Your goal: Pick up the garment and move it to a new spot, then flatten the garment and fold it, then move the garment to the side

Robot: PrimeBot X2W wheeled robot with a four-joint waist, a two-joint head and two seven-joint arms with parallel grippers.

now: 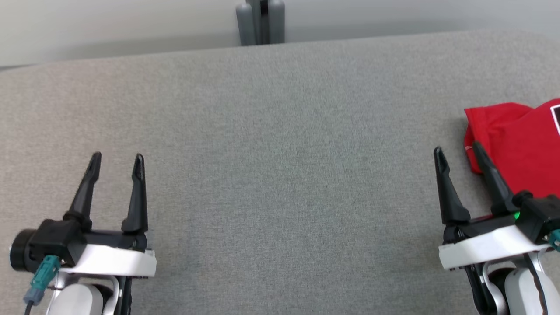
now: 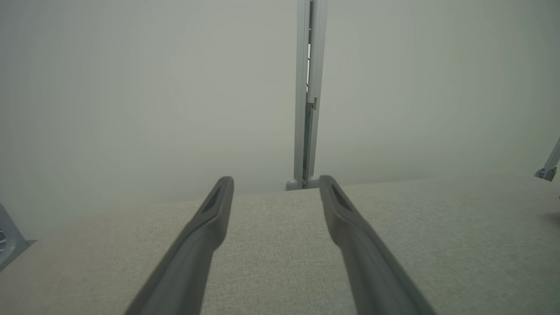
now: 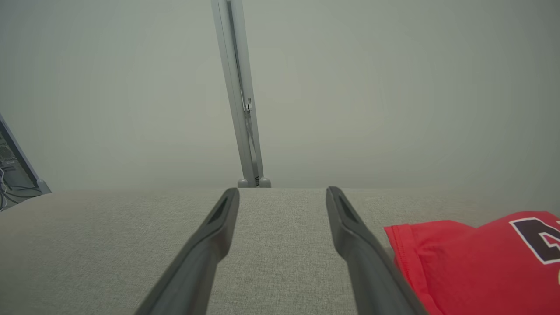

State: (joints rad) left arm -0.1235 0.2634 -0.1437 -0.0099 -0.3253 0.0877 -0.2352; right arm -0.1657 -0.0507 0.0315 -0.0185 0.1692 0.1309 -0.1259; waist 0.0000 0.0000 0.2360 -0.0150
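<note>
Head view, from the left: your left tool (image 1: 117,156) hangs over the near side of the desk (image 1: 280,153), fingers spread and empty, parked off the open middle. Your right tool (image 1: 456,148) is likewise spread, gripping nothing, just beside the red garment (image 1: 520,144). The garment lies bunched at the desk's right edge, probably so the middle is free for flattening.
</note>
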